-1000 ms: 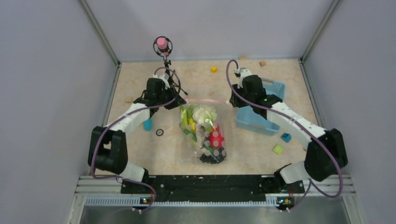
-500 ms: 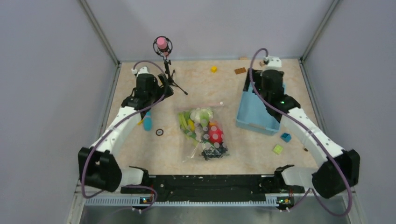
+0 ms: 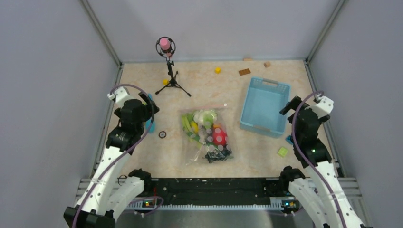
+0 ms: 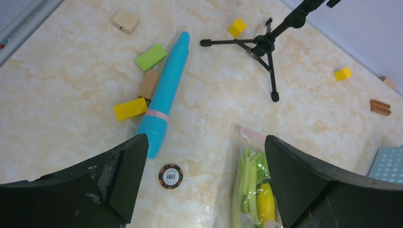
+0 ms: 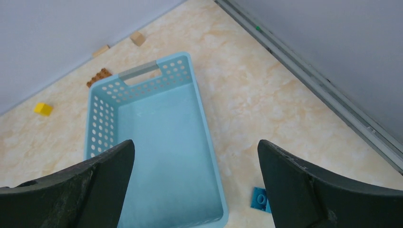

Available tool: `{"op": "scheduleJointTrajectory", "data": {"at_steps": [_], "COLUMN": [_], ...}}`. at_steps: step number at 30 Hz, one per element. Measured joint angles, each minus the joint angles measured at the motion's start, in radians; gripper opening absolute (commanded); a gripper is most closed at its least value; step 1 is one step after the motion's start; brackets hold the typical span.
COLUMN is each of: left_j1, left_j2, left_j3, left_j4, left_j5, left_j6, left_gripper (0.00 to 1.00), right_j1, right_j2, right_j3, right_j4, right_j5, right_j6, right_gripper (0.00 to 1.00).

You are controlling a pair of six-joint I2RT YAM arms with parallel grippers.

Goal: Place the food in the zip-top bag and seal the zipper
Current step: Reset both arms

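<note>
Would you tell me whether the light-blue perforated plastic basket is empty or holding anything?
Empty: the light-blue perforated plastic basket shows only its bare floor in the top and right wrist views.

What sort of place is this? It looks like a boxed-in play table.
Probably a robotics lab test booth: plain grey walls box in a table, a left arm and right arm are mounted at its near edge, and the props are toys, a zip-top bag of plastic food and scattered blocks.
</note>
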Motion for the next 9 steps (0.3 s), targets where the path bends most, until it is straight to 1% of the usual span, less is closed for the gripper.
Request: {"op": "scheduleJointTrajectory", "data": {"at_steps": [4, 9], "left_j1": [0.0, 0.0], "left_j2": [0.007, -0.023], "left_j3": [-0.014, -0.024], "left_j4": [0.0, 0.022], "left_j5": [0.029, 0.076], "left_j6": [0.011, 0.032], "left_gripper": [0.98, 0.98], "right_j1": [0.0, 0.0], "right_j2": [-0.069, -0.058], "right_j3": [0.0, 0.0], "right_j4": [0.0, 0.0], "right_j5": [0.024, 0.024], "right_j6": [-0.003, -0.003], "right_gripper": [0.99, 0.99]}}
